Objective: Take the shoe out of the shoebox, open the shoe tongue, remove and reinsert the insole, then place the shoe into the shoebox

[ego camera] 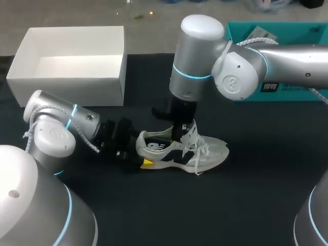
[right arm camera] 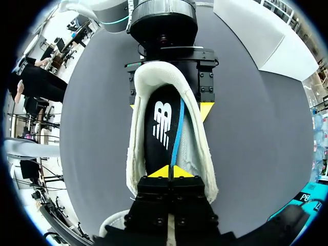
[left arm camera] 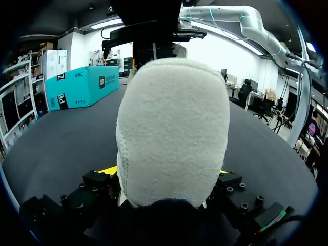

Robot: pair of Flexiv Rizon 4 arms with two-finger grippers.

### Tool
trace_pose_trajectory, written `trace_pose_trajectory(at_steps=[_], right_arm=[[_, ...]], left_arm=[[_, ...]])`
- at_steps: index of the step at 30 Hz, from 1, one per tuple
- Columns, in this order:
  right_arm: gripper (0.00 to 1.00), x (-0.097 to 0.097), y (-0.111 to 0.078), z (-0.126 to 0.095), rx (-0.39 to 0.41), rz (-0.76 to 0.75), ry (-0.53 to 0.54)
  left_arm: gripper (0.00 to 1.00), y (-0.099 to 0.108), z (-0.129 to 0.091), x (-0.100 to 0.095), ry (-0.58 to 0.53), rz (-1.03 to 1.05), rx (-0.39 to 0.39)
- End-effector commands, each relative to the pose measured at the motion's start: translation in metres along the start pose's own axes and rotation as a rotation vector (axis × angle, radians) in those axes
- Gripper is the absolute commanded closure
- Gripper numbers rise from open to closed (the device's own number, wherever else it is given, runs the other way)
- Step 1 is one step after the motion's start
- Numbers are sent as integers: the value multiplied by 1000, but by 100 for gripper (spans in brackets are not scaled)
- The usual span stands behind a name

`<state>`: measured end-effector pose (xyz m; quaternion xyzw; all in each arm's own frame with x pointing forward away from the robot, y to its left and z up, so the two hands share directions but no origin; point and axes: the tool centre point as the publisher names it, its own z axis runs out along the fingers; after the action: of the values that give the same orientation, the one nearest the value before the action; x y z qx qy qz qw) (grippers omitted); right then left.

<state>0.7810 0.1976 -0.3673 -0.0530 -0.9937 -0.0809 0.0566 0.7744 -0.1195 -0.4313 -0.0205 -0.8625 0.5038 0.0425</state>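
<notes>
— Shoe (ego camera: 179, 151) first: where?

— Out of the shoebox (ego camera: 66, 89). Sits on its sole near the middle of the black surface (ego camera: 256, 195), toe toward the right edge, heel toward the left. Pale grey, with white laces (ego camera: 197, 141) hanging loose over its near side.

— Held?

— Yes, at the heel, by the left gripper (left arm camera: 166, 171). Lies low along the surface, with one yellow tip pressed on each side of the heel.

— And the right gripper (right arm camera: 169, 171)?

— Hangs straight above the shoe, tips down inside the opening by the laces. Tips pressed together, apparently pinching the front end of the black insole (right arm camera: 161, 123), along its blue edge.

— Shoebox?

— White and open-topped, at the far left corner, well apart from the shoe.

— Anything else on the surface?

— A teal box (ego camera: 302, 33) along the far edge toward the right corner, partly hidden behind the right arm (ego camera: 287, 64).
</notes>
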Motion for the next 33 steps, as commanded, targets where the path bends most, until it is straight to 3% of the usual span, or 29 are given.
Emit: trace_pose_trajectory(at_steps=[1,12,24,33], right_arm=[[100,0,-9,-10,-15,8,-15],[100,-9,-18,-38,-81,39,-76],[100,-13,-25,-47,-114,68,-100],[100,-12,-8,-34,-122,38,-66]], left_arm=[[100,4,3,-1,0,-1,-1],[100,4,3,-1,0,-1,-1],[100,4,3,-1,0,-1,-1],[100,4,3,-1,0,-1,-1]])
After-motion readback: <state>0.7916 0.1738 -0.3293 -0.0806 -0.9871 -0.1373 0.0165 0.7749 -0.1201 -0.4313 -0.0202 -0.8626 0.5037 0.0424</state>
